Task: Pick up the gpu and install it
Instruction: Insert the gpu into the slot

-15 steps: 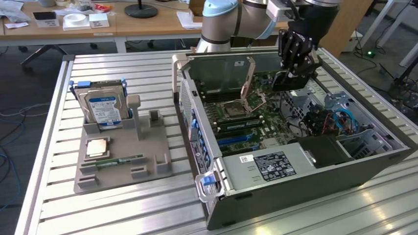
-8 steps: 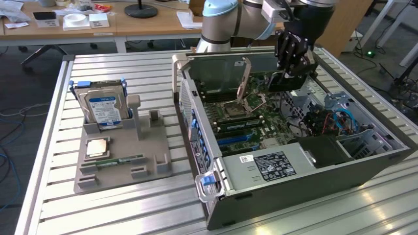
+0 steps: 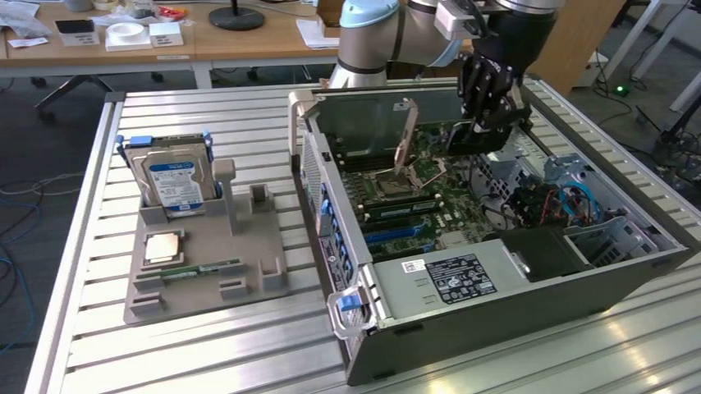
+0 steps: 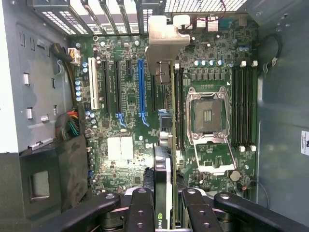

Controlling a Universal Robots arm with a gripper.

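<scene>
Black gripper (image 4: 167, 212) clamped on the gpu (image 4: 162, 169), card held edge-down between the jaws, silver bracket (image 4: 165, 36) at its far end! Directly beneath sits the motherboard (image 4: 108, 128), blue slot (image 4: 141, 87) just beside the card. Doing this well, I'd say, means keeping the card upright, edge square over its slot, bracket meeting the rear openings. Beyond the gripper, the open case (image 3: 547, 316) rests on a slatted metal table (image 3: 219, 353); farther off, a hard drive (image 3: 176, 180) in its grey holder (image 3: 208, 271), wooden desks (image 3: 252, 41) behind.

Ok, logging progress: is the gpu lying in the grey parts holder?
No, the gpu is clamped in the gripper, edge-on over the motherboard inside the case.
</scene>
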